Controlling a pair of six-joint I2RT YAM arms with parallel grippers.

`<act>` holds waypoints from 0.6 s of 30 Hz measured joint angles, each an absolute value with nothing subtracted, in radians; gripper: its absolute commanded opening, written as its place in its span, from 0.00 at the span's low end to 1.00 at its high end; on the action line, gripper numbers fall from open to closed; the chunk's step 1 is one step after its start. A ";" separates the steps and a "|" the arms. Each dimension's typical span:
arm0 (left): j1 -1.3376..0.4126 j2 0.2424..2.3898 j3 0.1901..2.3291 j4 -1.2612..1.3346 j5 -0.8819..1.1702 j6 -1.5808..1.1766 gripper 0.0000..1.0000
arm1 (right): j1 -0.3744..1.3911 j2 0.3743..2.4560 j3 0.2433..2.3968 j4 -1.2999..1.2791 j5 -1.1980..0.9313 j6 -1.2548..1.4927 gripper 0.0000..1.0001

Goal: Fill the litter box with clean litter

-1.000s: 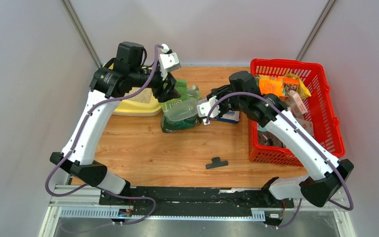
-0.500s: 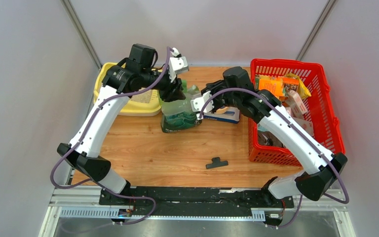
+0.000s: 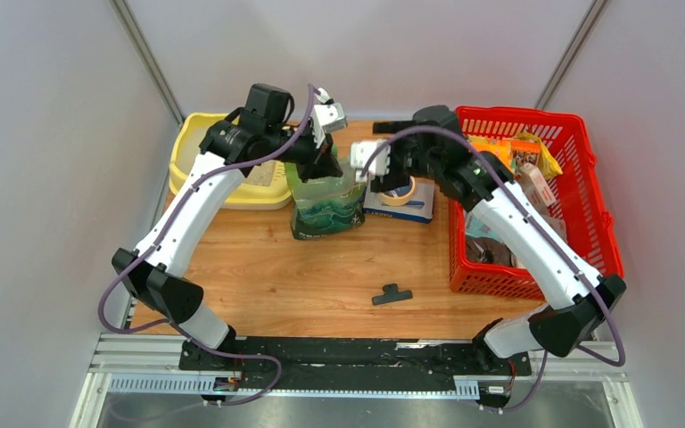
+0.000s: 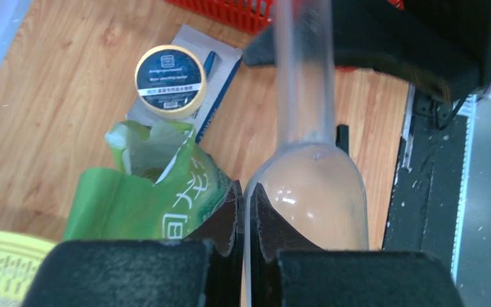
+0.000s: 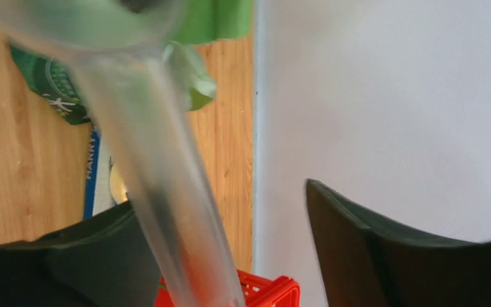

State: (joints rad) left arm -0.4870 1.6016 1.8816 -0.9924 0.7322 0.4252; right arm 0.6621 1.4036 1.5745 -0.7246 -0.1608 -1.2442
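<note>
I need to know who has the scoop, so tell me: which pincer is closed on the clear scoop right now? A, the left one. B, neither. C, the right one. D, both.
A: the left pincer is shut on the wall of the clear scoop, while the right pincer stands open around its handle.

The left pincer (image 4: pixel 244 199) has closed on the clear scoop (image 4: pixel 311 206) as the right pincer (image 5: pixel 218 206) opened
</note>
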 measured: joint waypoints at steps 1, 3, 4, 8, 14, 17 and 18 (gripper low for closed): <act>-0.487 1.591 1.852 -0.966 0.741 0.406 0.00 | 0.636 1.416 1.605 -0.727 -0.175 -1.189 0.88; -0.482 1.548 1.747 -0.824 0.758 0.341 0.00 | 0.562 1.446 1.680 -0.758 -0.237 -1.045 0.89; -0.480 1.517 1.692 -0.750 0.754 0.311 0.00 | 0.509 1.468 1.731 -0.775 -0.280 -0.950 0.90; -0.453 1.378 1.478 -0.490 0.728 0.204 0.00 | 0.317 1.537 1.899 -0.792 -0.448 -0.542 0.90; -0.480 1.335 1.347 -0.306 0.720 0.118 0.00 | 0.156 1.536 1.835 -0.589 -0.808 0.135 0.90; -0.482 1.367 1.348 -0.265 0.704 0.105 0.00 | 0.167 1.538 1.732 -0.525 -0.933 0.320 0.91; -0.482 1.380 1.349 -0.255 0.699 0.101 0.00 | 0.170 1.539 1.714 -0.519 -0.958 0.356 0.91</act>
